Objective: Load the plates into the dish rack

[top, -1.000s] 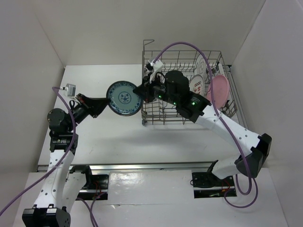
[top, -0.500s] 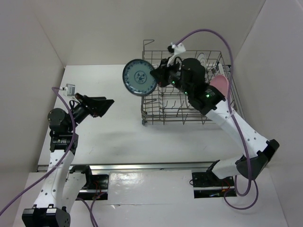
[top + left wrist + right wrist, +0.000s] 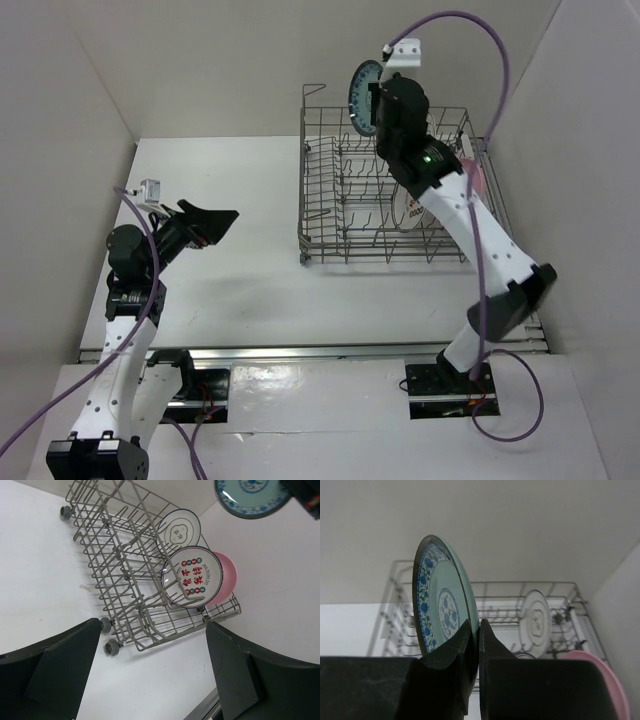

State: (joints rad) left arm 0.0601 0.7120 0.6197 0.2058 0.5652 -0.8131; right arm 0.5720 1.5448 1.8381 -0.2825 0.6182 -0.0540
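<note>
At the upper centre of the top view, the right jaws are clamped on the rim of the teal-green plate (image 3: 362,92), held on edge above the far side of the dish rack (image 3: 380,262). In the rack's right end stand the dark-rimmed white plate (image 3: 181,528), the red-patterned plate (image 3: 192,577) and the pink plate (image 3: 227,577). The left jaws gape wide, holding nothing, over the worktop (image 3: 230,160) at left.

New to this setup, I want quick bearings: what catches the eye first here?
The right gripper holds a teal-green patterned plate on edge, high above the dish rack. The pink plate, red-pattern plate and dark-rimmed plate stand at its right end. The left gripper hangs open, empty, at the left.
</note>
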